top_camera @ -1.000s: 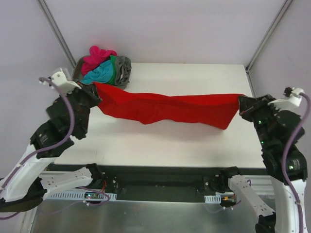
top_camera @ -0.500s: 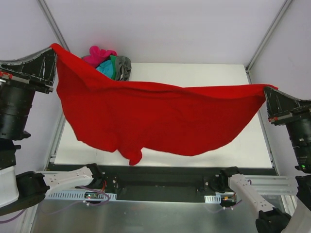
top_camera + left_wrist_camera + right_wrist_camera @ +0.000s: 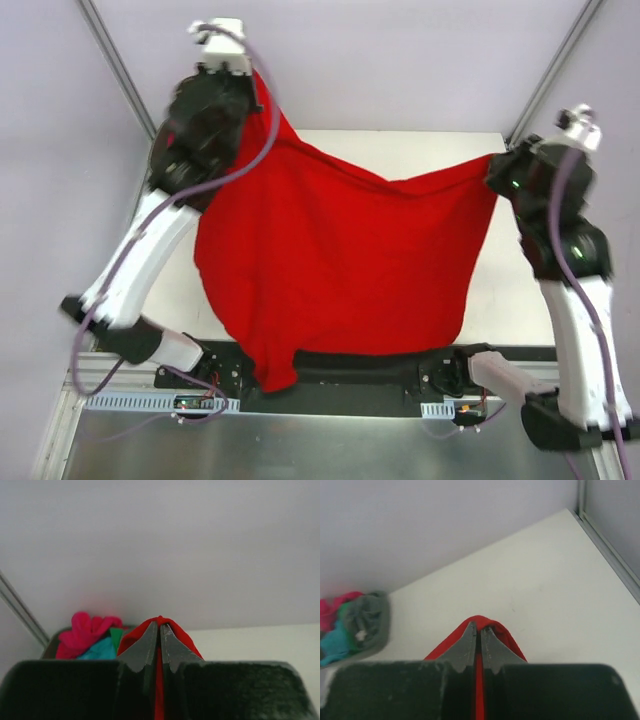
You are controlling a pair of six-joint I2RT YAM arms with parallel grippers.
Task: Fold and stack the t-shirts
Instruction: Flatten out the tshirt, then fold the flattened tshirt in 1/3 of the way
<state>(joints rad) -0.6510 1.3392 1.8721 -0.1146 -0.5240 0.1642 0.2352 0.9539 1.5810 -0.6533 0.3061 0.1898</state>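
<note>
My left tool (image 3: 160, 626) is clamped on one corner of the red t-shirt (image 3: 330, 260), high at the far left. My right tool (image 3: 480, 627) pinches the opposite corner, lower. The shirt hangs spread between them over the worktop (image 3: 420, 150), its lowest point draping past the near edge. The other t-shirts (image 3: 92, 637) lie heaped at the far-left corner.

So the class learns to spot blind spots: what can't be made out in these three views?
1. Top view: the shirt pile is hidden behind the left arm and the red t-shirt.
2. Top view: most of the table is screened by that shirt.
3. Wrist views: the left gripper and right gripper bodies block all but a sliver of it.
</note>
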